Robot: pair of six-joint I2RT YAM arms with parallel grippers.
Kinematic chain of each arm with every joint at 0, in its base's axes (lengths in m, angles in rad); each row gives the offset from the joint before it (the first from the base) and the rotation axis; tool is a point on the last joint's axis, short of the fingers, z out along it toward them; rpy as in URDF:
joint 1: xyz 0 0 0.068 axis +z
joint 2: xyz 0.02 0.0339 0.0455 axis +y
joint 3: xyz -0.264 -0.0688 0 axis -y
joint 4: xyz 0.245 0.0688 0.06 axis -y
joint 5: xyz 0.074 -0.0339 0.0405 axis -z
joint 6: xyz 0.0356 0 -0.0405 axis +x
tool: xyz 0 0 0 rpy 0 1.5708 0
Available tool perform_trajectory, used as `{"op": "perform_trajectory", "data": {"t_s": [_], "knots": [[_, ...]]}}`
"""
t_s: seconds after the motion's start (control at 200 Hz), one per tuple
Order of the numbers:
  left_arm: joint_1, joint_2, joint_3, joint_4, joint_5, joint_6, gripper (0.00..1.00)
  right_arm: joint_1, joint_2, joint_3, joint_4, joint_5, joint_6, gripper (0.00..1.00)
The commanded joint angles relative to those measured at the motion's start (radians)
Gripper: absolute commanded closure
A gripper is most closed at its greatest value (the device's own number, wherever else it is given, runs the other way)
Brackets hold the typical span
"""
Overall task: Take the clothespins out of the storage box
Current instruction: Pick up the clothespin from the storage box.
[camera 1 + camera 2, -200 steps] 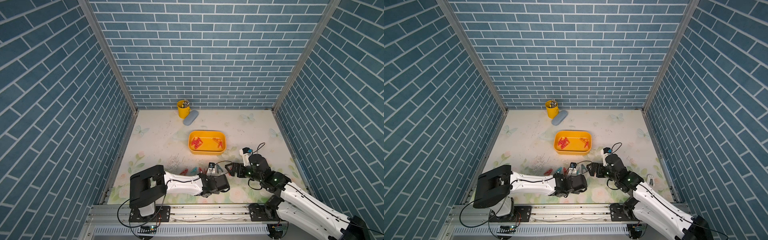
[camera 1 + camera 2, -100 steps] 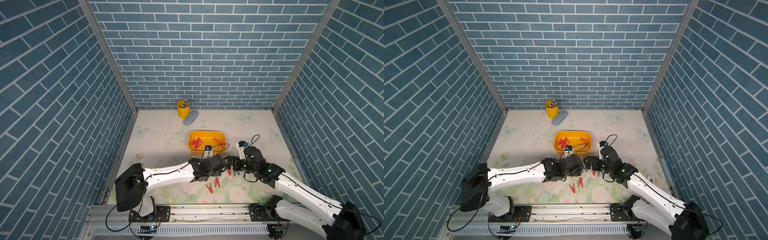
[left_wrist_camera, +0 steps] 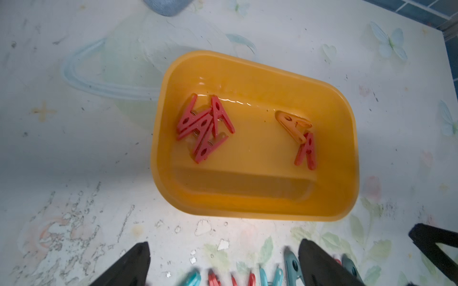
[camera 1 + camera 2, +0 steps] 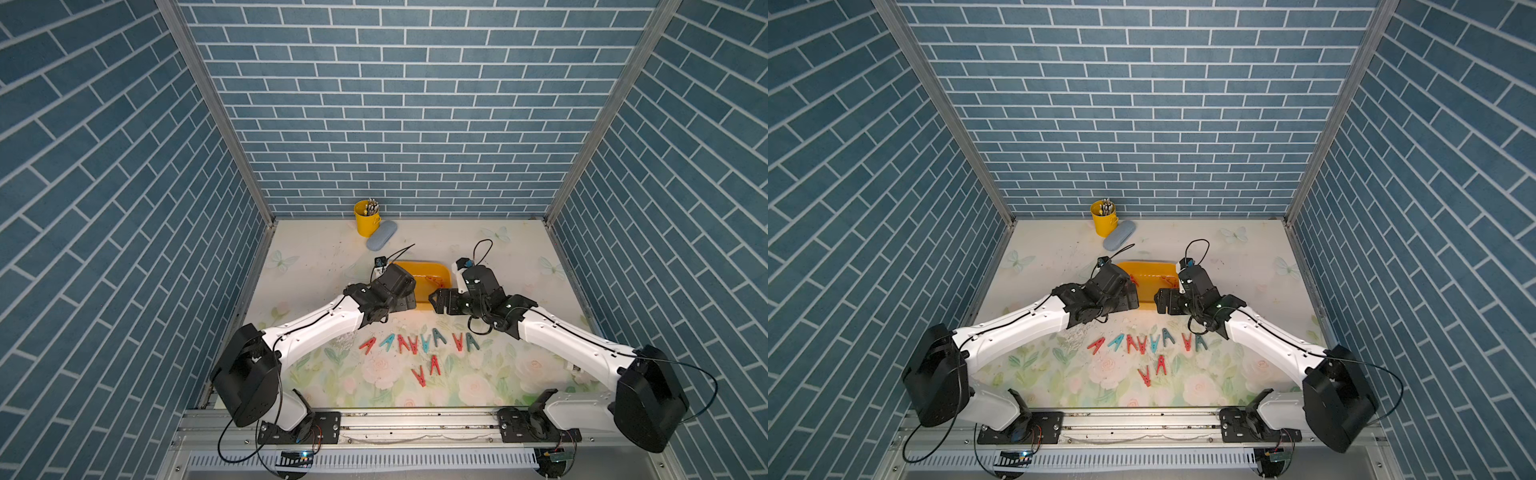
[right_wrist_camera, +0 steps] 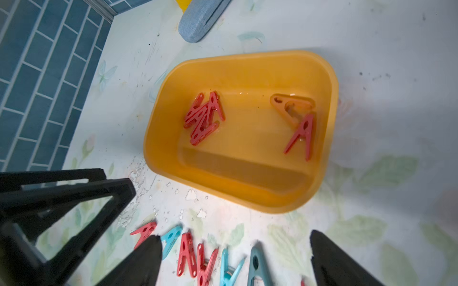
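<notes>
On the floral surface (image 4: 316,266), both arms have swung back from the laid-out row to the near edge of the storage box (image 3: 255,205). The left fingers (image 3: 133,262) have spread wide and empty, and the right fingers (image 5: 141,260) are wide too. Several clothespins (image 3: 203,128) remain inside, so another pick probably comes next.

The bench (image 4: 519,257) is being enclosed on three sides by walls (image 4: 399,124) papered in a blue brick pattern, standing well beyond and to either side of the left pincer (image 3: 221,247) and the right pincer (image 5: 235,237). The far corners are being marked by bare metal posts (image 4: 216,112). The bench is being covered by a pale sheet printed with flowers and butterflies (image 4: 496,234). A worn, flaking patch (image 3: 74,235) is being shown beside the left pincer. A bright spot of light (image 4: 417,320) is being cast near both pincers.
</notes>
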Motion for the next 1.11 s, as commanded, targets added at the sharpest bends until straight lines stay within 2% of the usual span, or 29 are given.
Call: {"op": "perform_trajectory", "data": {"t_s": [0.0,0.055,0.14,0.305,0.65,1.1], "knots": [[0.038,-0.023,0.011,0.036,0.000,0.057,0.00,-0.002,0.085,0.081,-0.007,0.038,-0.097,0.19],[0.051,-0.026,0.005,0.058,-0.001,0.081,0.00,-0.003,0.137,0.127,-0.020,0.045,-0.124,0.25],[0.075,-0.027,0.005,0.073,0.007,0.104,0.00,-0.003,0.218,0.197,-0.038,0.042,-0.158,0.39],[0.153,-0.023,0.012,0.073,0.083,0.111,0.00,-0.003,0.362,0.323,-0.042,0.001,-0.190,0.61],[0.263,-0.049,-0.020,0.092,0.177,0.135,0.00,0.000,0.625,0.542,-0.045,-0.072,-0.211,0.66],[0.352,-0.065,-0.040,0.077,0.228,0.166,0.01,0.013,0.874,0.750,-0.128,-0.070,-0.247,0.71]]}}
